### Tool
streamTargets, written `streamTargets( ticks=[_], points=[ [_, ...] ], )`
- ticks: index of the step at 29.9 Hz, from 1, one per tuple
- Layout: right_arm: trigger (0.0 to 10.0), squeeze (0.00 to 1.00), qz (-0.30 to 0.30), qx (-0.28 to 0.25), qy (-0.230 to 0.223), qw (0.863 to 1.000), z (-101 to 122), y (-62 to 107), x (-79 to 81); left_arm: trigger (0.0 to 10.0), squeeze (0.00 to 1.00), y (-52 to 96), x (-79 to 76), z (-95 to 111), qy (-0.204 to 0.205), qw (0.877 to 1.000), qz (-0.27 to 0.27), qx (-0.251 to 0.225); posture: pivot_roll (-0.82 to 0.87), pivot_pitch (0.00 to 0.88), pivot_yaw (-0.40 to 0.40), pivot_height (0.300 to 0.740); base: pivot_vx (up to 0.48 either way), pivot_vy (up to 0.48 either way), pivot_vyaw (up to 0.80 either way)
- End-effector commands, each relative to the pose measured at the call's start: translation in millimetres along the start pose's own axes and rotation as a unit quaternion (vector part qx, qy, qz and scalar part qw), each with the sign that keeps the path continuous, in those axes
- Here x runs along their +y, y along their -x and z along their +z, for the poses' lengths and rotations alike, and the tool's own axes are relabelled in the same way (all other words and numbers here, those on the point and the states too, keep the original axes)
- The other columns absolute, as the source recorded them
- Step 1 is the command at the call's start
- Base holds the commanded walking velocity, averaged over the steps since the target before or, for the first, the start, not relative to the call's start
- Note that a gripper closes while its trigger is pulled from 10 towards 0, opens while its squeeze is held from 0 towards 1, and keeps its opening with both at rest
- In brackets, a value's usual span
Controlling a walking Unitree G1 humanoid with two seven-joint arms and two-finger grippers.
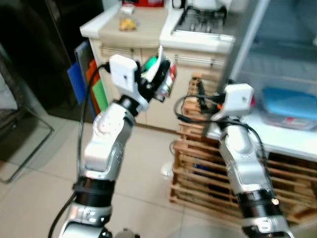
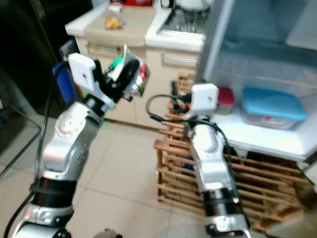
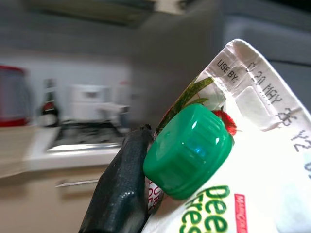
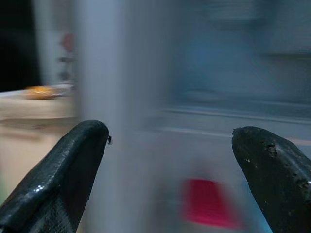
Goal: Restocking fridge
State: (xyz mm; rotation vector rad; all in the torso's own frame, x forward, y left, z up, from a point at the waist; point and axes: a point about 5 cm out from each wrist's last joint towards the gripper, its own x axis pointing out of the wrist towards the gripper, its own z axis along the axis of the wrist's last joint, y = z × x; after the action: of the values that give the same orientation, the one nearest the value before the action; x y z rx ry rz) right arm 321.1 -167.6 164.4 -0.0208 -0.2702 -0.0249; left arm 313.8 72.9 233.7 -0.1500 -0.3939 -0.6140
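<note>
Green screw cap [image 3: 188, 151] of a white juice carton [image 3: 252, 160] sits closest to the lens; left gripper [image 1: 157, 79] pinches the carton, held raised left of the open fridge [image 2: 257, 54]. Right gripper [image 4: 170, 179], fingers spread and holding nothing, is at the fridge's front edge, facing a shelf [image 2: 267, 136] with a blue-lidded container [image 2: 271, 106].

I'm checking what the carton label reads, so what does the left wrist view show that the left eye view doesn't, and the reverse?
Left wrist view: the carton's printed "USE BY" date and the ribbed green cap up close, one black finger against it. Left eye view: the left pincer raised with the carton near the counter, the right pincer by the fridge shelf, a blue-lidded container. Both: the held carton and the stove behind it.
</note>
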Motion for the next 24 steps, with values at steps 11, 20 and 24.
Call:
streamTargets(
  ticks=[11,20,24],
  points=[
    [10.0,0.0,0.006,0.009,-0.008,1.0,-1.5,0.5,7.4,10.0,0.0,-0.6,6.5,-1.2,-0.008,1.0,0.008,0.01,-0.13,0.0,0.057,0.74,0.0,0.0,-0.51],
    [10.0,0.0,0.005,0.008,-0.009,1.0,-1.8,2.9,7.3,10.0,0.0,0.0,6.5,-5.0,-0.005,1.0,0.008,0.022,-0.13,0.0,0.058,0.74,0.0,0.0,-0.6],
    [10.0,0.0,0.006,0.016,-0.001,1.0,-3.5,3.2,7.4,10.0,0.0,0.4,6.3,-5.8,-0.004,1.0,0.009,0.024,-0.13,0.0,0.057,0.74,0.0,0.0,0.0]
  ],
)
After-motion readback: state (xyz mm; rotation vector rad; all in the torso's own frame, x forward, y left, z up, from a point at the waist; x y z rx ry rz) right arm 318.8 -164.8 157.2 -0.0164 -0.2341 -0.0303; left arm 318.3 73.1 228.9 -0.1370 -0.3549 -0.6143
